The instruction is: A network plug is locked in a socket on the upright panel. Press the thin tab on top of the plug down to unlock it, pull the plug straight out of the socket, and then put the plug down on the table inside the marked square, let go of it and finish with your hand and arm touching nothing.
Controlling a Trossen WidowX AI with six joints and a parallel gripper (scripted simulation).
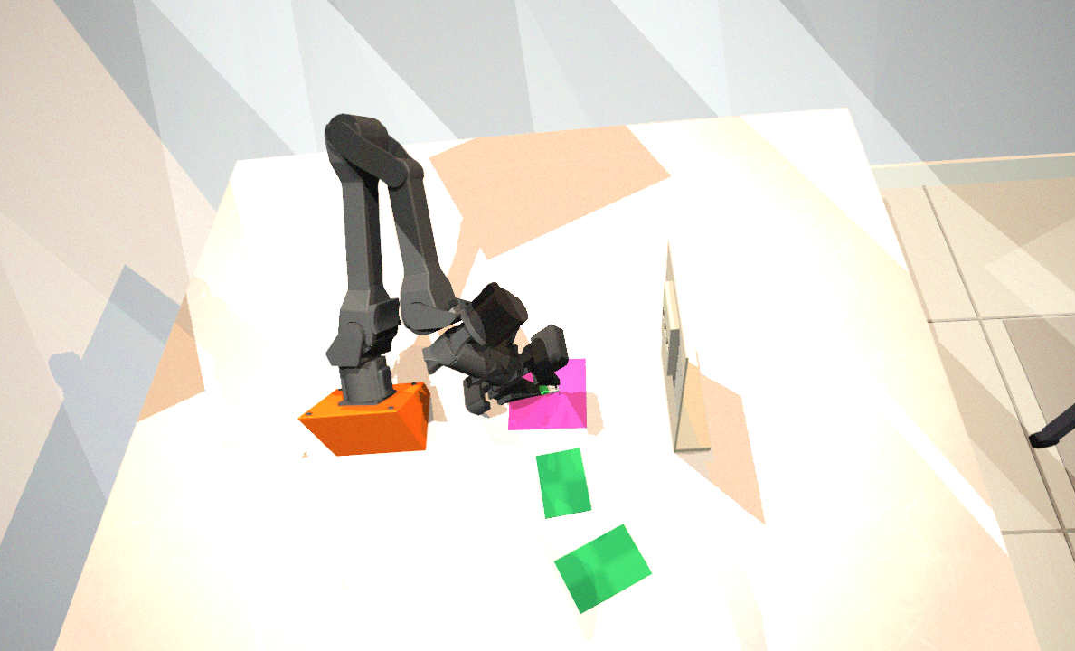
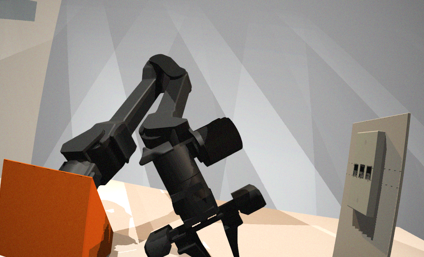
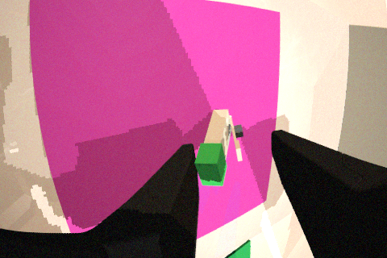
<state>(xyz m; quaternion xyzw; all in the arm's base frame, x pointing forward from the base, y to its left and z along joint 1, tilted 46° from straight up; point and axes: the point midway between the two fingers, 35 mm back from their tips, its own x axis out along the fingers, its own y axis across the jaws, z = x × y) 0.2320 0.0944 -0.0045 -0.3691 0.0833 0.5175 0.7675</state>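
Note:
The plug [image 1: 543, 390] [image 3: 210, 157], with a green rear block and beige body, is over the magenta marked square [image 1: 573, 412] [image 3: 101, 48], inside its outline in the wrist view. Its thin tab [image 3: 237, 145] points to the right there. My gripper [image 1: 550, 391] [image 3: 234, 147] is open around the plug, low over the square. The left finger is close beside the green block, touching or nearly so; a wide gap separates the plug from the right finger. The fingertips are cut off in the exterior view. The socket block [image 2: 361, 146] on the upright panel [image 2: 345, 226] [image 1: 670, 412] shows three dark openings.
The panel stands to the right of the square and shows at the wrist view's right edge. Two green rectangles [image 1: 563, 483] [image 1: 603, 568] lie on the table in front of the square. The orange base block [image 1: 379, 433] [image 2: 41, 204] is under the arm, left of the square.

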